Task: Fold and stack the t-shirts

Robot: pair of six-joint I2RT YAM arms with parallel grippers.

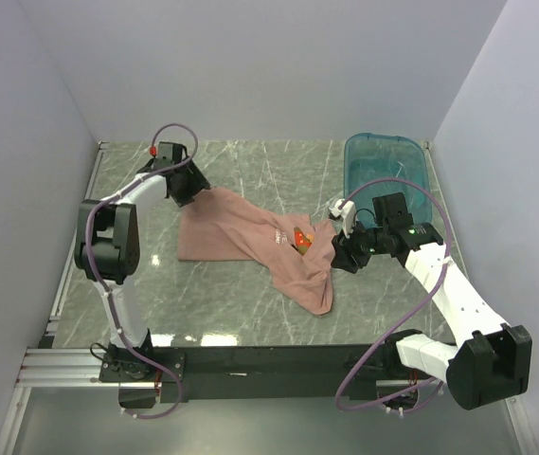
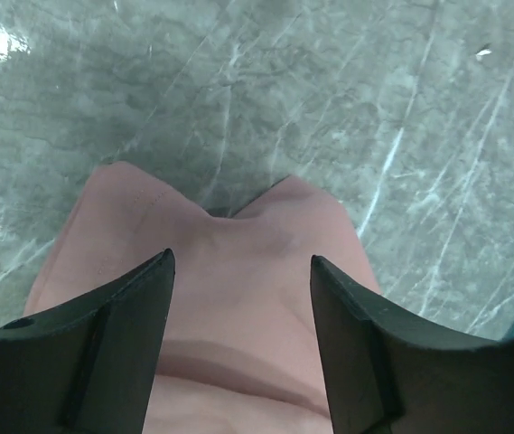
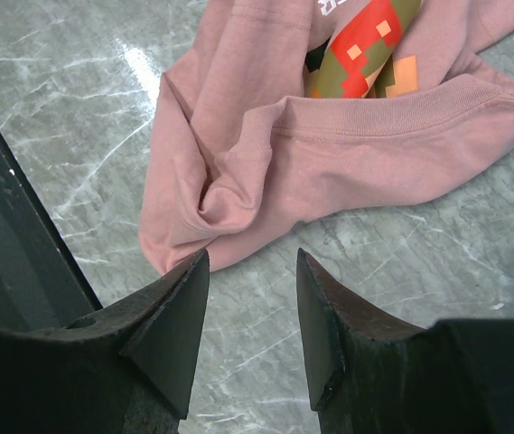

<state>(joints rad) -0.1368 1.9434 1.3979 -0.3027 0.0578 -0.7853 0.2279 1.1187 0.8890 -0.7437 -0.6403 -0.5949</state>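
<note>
The main danger here is that the left hand [image 2: 241,258], which is open with its two fingers standing apart above the cloth, closes too high and takes only a thin wrinkle, or takes nothing; then the corner would slip out when the arm pulls, I think. A second danger is that it pinches both layers together with a fold inside, so the t-shirt [image 1: 250,237] would not spread flat. The right hand [image 3: 252,253] is open too, with nothing between its fingers, and if it goes down where it is now it would meet the bare counter [image 1: 250,313] and not the fabric. If the two hands pull with unequal force, the garment may twist more, because it is already crumpled. The t-shirt lies in the middle of the counter, not folded, with the chest print [image 3: 365,45] partly covered by a rolled edge. Its far left corner is directly under the left hand, and the cloth fills the space below the fingers. Its bunched end on the near side lies just in front of the right hand's fingertips, very near but apart from them. The teal tub [image 1: 383,161] stands at the far right corner, behind the right arm, only a little apart from the shirt
</note>
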